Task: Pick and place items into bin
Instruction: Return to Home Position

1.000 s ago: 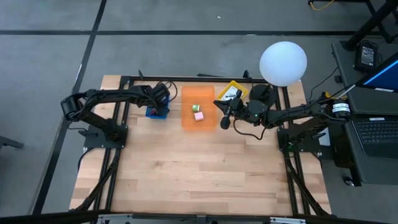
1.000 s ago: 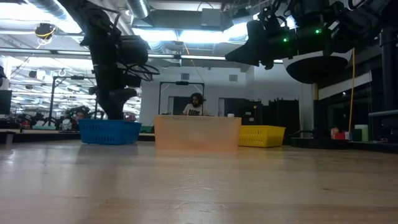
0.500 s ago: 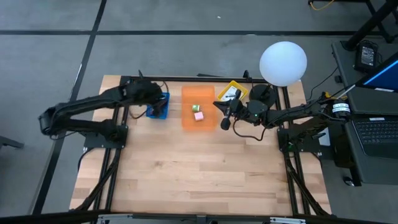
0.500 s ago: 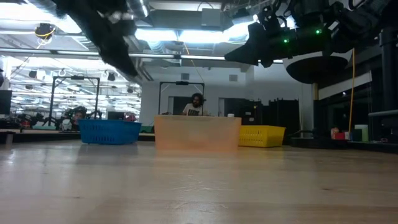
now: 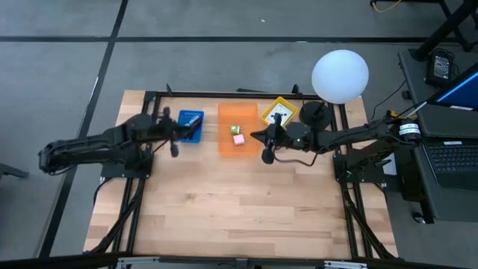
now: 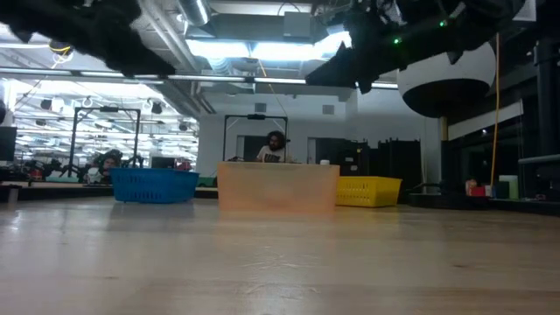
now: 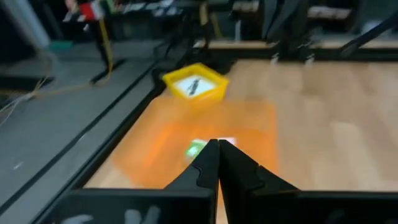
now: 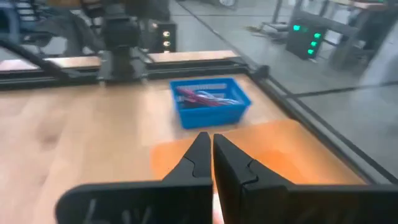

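Observation:
An orange bin (image 5: 237,148) stands mid-table at the far side and holds a greenish cube (image 5: 234,129) and a pink cube (image 5: 238,139). A blue bin (image 5: 191,135) to its left holds a dark-red cord (image 8: 198,96) and a light-blue piece (image 8: 219,99). A yellow bin (image 5: 288,107) to its right holds a white printed packet (image 5: 277,114). My left gripper (image 5: 175,143) is shut and empty, above the blue bin. My right gripper (image 5: 267,152) is shut and empty by the orange bin's right side.
A white globe lamp (image 5: 340,75) stands at the table's far right corner. Black frame rails (image 5: 142,187) run along the left and right sides. The near half of the wooden table (image 5: 239,217) is bare. A person (image 6: 275,147) shows in the room beyond.
My left gripper has risen out of the blue bin. My right gripper has shifted a little toward the near edge beside the orange bin.

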Robot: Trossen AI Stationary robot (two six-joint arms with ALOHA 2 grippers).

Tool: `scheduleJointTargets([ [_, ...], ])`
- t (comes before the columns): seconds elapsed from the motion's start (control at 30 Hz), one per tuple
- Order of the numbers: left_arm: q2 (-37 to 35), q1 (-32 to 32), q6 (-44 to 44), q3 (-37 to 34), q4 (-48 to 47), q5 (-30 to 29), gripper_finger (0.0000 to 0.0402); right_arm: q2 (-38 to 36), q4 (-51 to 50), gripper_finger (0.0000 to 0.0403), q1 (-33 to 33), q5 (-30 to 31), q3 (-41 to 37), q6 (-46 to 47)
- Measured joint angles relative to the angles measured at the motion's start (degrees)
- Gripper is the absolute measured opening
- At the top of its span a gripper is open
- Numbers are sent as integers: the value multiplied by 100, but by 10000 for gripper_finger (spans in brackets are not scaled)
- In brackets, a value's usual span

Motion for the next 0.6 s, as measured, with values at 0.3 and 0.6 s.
scheduleJointTargets([
  [0.3,-1483,-699,-245,-881,383,480,2,246,106,0,731,178,-63,152],
  [0.6,-2590,-1008,101,-1165,138,243,2,273,497,0,1121,507,-61,110],
])
